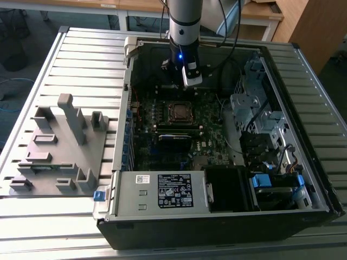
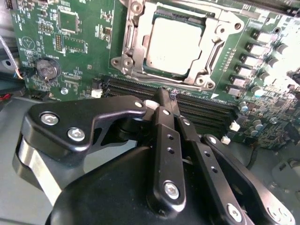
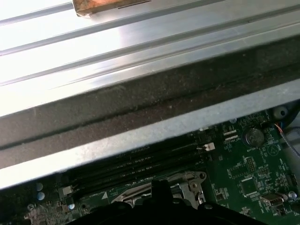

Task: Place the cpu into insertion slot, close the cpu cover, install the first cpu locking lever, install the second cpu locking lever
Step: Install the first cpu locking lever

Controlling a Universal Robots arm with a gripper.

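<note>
Cpu [image 2: 172,44] seated under cover [image 2: 136,47]; thin, fragile, edge-hold only. Fingers [image 2: 164,105] clenched, empty, near socket.

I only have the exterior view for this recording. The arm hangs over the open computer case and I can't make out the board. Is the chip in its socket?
Observer: Yes. In the second wrist view the chip lies in the socket, silver top up.
Operator: And the cover over it?
Observer: The cover frame lies flat around the chip, which shows through its cut-out.
Operator: Is the arm carrying anything?
Observer: No. The gripper is shut on nothing, its tips above the long black memory slots beside the socket.
</note>
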